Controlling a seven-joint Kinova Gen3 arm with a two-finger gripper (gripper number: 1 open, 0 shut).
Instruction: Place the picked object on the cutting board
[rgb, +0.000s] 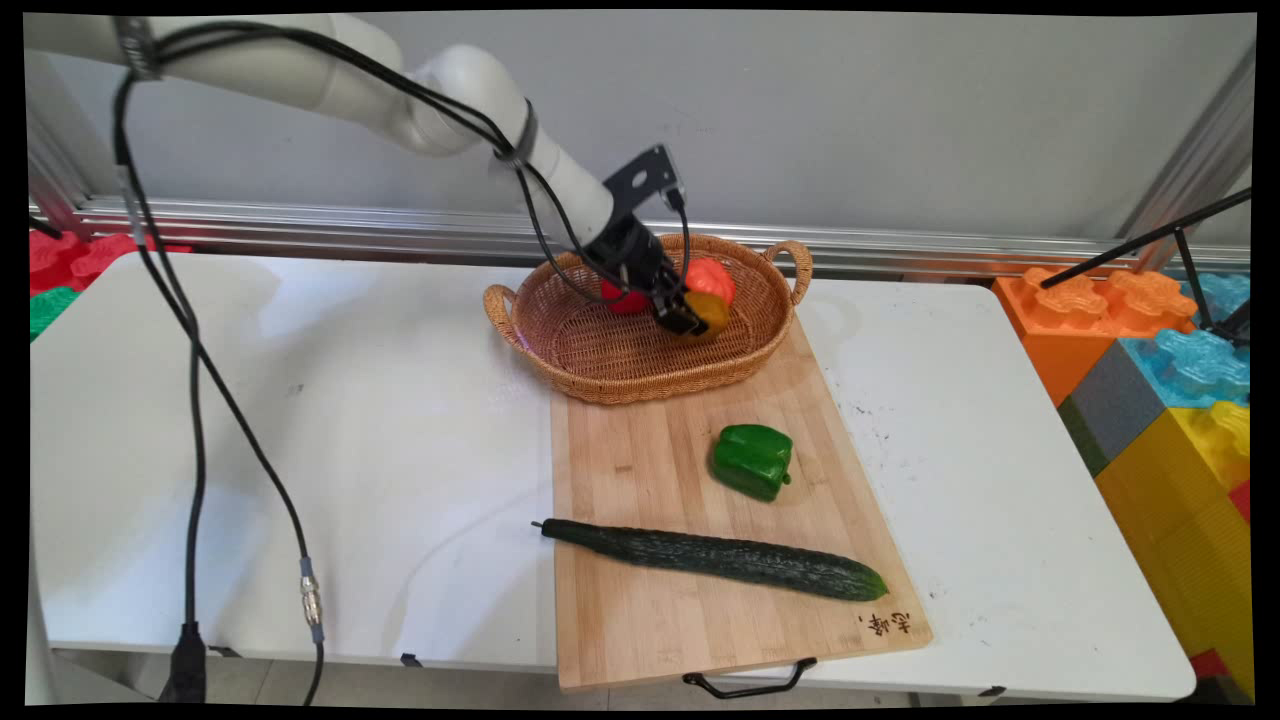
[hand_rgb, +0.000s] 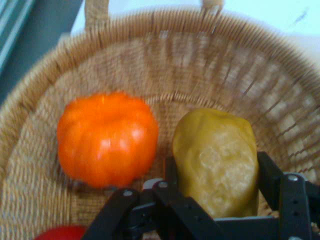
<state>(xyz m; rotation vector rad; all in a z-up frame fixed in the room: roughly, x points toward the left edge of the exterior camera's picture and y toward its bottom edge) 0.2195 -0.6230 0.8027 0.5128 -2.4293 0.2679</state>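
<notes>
the gripper seems clenched on the yellow pepper in the basket, a little right of its middle, and tilting could nudge the orange pumpkin just beside.

Probably lab, aluminium frame, foam blocks

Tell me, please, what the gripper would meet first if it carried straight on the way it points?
The yellow pepper already sits between the gripper's fingers; beyond it, probably the wicker basket's floor.
</notes>
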